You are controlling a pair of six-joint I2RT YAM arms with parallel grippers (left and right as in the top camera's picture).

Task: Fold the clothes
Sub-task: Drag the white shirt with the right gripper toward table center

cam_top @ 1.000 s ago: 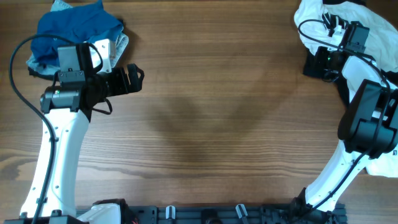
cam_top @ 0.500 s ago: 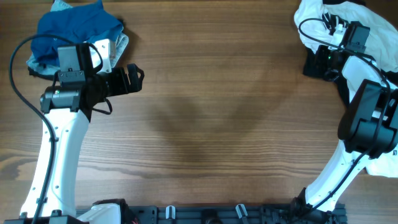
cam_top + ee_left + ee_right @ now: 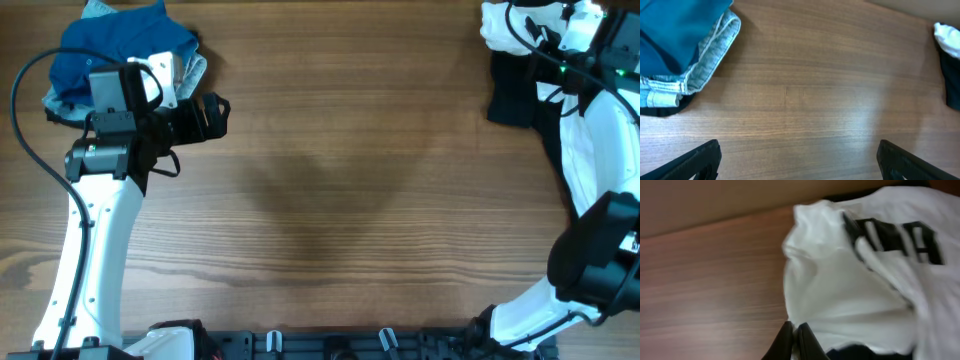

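A crumpled white T-shirt point(image 3: 840, 295) lies heaped at the table's point(image 3: 340, 200) far right corner, its bulk trailing down the table's right edge rather than lying flat; no collar or hem direction can be told. Bold black block lettering crosses its upper folds, too blurred and creased to read. The right pincer point(image 3: 794, 342), tips pressed together, pinches the shirt's lower edge. A black tee point(image 3: 510, 95) lies just beside the shirt, toward the table's middle. At the table's far left corner sits a blue garment point(image 3: 115, 45) with a grey piece point(image 3: 715, 45) tucked against it; the left pincer point(image 3: 218, 117) hovers nearby, spread wide and holding nothing.
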